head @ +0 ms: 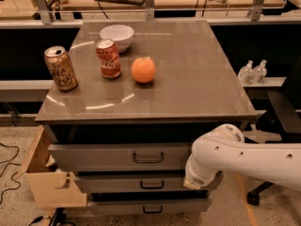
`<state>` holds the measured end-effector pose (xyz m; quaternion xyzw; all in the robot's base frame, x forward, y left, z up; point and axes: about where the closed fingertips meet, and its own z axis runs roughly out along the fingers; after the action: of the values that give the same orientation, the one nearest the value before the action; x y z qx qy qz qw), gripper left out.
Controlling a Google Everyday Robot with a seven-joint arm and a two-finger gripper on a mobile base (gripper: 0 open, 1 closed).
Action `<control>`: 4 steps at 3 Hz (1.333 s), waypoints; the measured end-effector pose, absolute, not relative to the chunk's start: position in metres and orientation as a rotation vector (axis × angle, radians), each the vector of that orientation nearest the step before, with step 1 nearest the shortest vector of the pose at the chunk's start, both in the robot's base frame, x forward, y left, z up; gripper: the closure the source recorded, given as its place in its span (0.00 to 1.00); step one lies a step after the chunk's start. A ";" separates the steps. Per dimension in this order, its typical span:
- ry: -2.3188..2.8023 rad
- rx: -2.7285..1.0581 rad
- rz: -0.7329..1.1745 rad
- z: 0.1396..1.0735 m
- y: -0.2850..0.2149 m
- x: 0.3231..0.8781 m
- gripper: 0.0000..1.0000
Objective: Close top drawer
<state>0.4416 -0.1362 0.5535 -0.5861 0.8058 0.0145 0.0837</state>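
Observation:
The top drawer [113, 156] is the wide grey panel just under the cabinet's top, with a small dark loop handle [148, 158] at its centre. It stands pushed in, and only a dark strip shows above its front. My white arm [211, 157] reaches in from the right and its end rests against the right end of the drawer fronts. The gripper is at this arm end, its pale tip pointing down.
Two shorter drawers [151, 184] lie below. On the cabinet top [188, 79] stand a gold can [60, 68], a red cola can [108, 59], a white bowl [117, 35] and an orange [143, 69]. A cardboard box [47, 180] sits at the left, a dark chair [282, 112] at the right.

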 end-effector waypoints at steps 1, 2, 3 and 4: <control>2.465 -1.693 0.029 0.559 -0.161 0.430 1.00; 2.543 -1.616 -0.013 0.577 -0.196 0.409 1.00; 2.562 -1.549 -0.059 0.594 -0.217 0.403 1.00; 2.529 -1.497 -0.069 0.606 -0.220 0.414 1.00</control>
<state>0.4136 -0.2198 0.6056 -0.5067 0.8559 -0.0235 0.1009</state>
